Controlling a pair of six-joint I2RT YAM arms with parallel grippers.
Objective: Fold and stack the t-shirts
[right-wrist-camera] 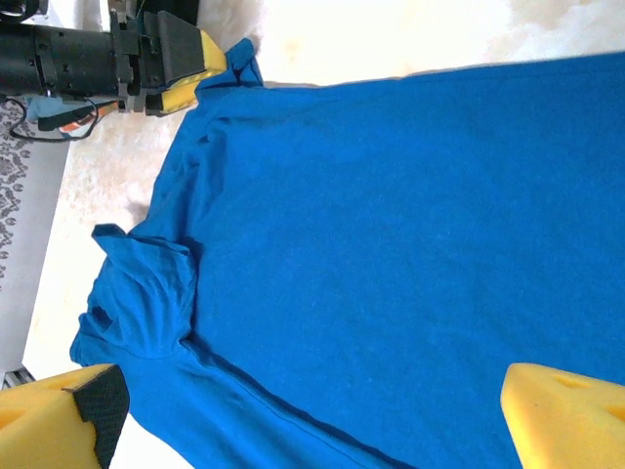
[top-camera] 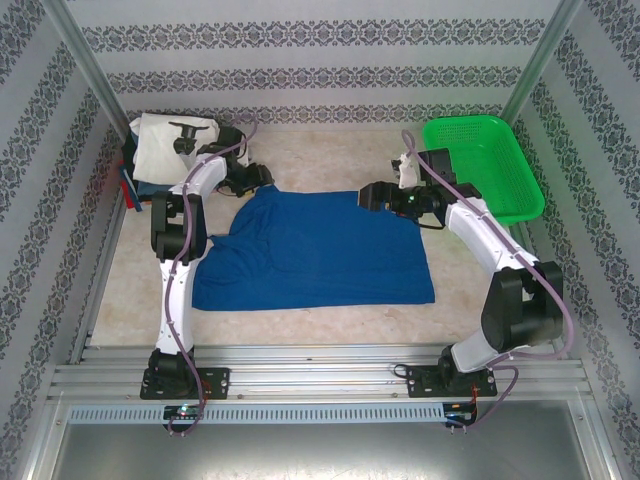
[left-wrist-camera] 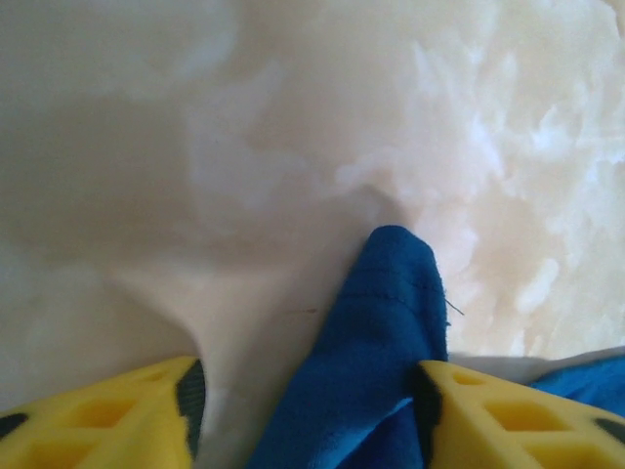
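Left end effector (left-wrist-camera: 308,391), jaws apart, straddles a corner of the spread, wrinkled royal-blue t-shirt (top-camera: 320,250).

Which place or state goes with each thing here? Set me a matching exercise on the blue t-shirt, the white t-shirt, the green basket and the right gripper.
Things:
1. blue t-shirt
2. white t-shirt
3. green basket
4. right gripper

Places or states:
A. far right corner of the table
B. open wide, above blue cloth
C. spread out mid-table
D. folded, far left corner

Pairs: 1-C, 2-D, 3-A, 4-B
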